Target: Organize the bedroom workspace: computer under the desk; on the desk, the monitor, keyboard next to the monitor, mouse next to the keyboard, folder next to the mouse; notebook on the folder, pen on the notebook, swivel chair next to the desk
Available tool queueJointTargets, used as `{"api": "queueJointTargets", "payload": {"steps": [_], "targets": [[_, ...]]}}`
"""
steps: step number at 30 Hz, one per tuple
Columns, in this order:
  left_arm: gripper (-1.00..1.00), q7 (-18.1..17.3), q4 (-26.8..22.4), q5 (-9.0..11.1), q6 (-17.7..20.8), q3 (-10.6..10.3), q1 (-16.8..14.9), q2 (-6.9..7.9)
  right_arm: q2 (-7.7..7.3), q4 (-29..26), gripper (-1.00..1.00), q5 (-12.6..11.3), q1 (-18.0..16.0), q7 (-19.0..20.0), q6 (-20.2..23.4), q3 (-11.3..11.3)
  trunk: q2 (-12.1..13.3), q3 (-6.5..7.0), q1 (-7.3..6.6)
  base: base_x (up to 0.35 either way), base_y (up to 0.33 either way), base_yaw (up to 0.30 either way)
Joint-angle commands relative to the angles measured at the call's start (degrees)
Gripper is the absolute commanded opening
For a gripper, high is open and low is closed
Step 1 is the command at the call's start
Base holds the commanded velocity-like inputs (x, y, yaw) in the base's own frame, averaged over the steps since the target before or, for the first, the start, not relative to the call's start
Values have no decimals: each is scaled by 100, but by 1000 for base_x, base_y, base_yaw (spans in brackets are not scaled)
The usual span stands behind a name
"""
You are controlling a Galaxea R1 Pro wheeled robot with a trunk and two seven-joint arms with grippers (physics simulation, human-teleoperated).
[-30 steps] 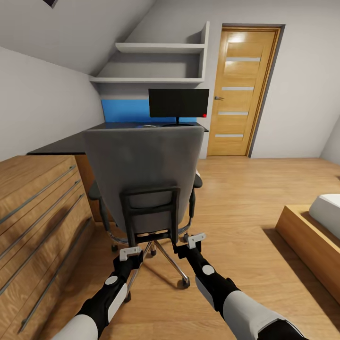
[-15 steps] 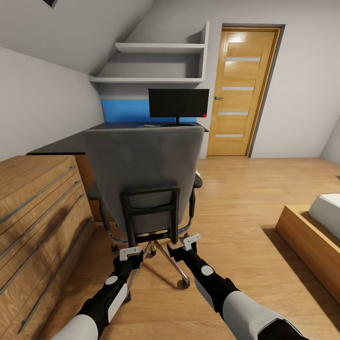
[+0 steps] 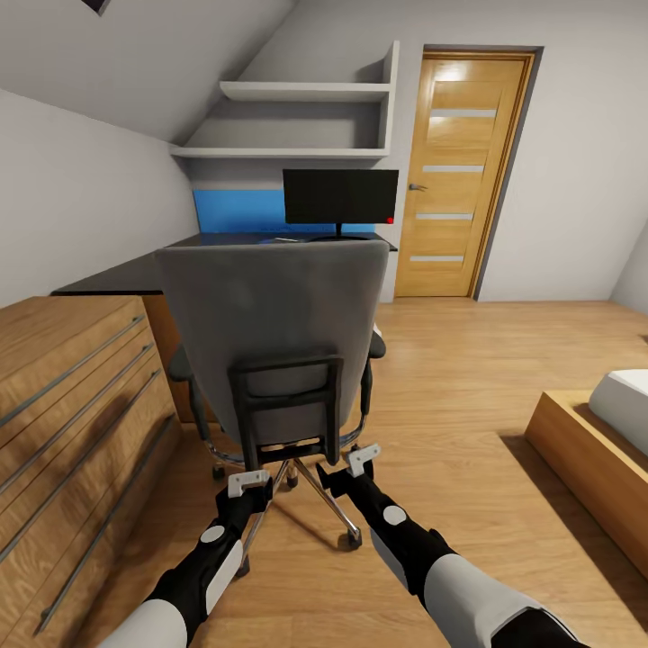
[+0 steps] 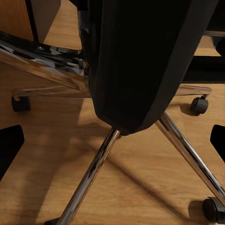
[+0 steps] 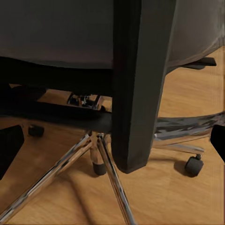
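Observation:
The swivel chair [image 3: 270, 310] stands right in front of me, its grey back turned toward me and its chrome star base [image 4: 89, 178] on the wood floor. Beyond it is the black desk [image 3: 117, 274] with the monitor [image 3: 340, 196] standing on it. My left gripper [image 3: 255, 488] and right gripper [image 3: 342, 470] are both open, low behind the chair and close to its black back frame [image 3: 288, 405]. In each wrist view, a black frame upright [image 5: 140, 84] fills the middle between the fingers. The backrest hides the seat. The folder, notebook, pen, keyboard, mouse and computer are hidden.
A light wooden drawer unit [image 3: 63, 405] runs along the left, close to the chair. A wooden door [image 3: 463, 171] is at the back right and a bed frame [image 3: 594, 459] at the right. A blue panel [image 3: 236, 210] backs the desk under wall shelves [image 3: 297, 121].
My right gripper has shifted a little to the left, closer to the chair's back frame. The left gripper and the chair have not moved.

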Motion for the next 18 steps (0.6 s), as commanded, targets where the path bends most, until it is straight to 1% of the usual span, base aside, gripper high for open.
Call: {"api": "queueJointTargets", "payload": {"steps": [1,9,18], "targets": [[100,46,4,59,-24,-48,-4,6,0,9,100,-44,-5,8,-27,10,-2,-5,-1,39,0,0],[100,47,4,60,-24,-48,-4,9,0,8,100,-58,-5,-131,-44,-16,-2,-5,-1,130,0,0],[100,62,4,67,-24,-43,-4,13,0,10,100,-62,-5,-143,-45,-33,-2,-5,-1,19,0,0]]}}
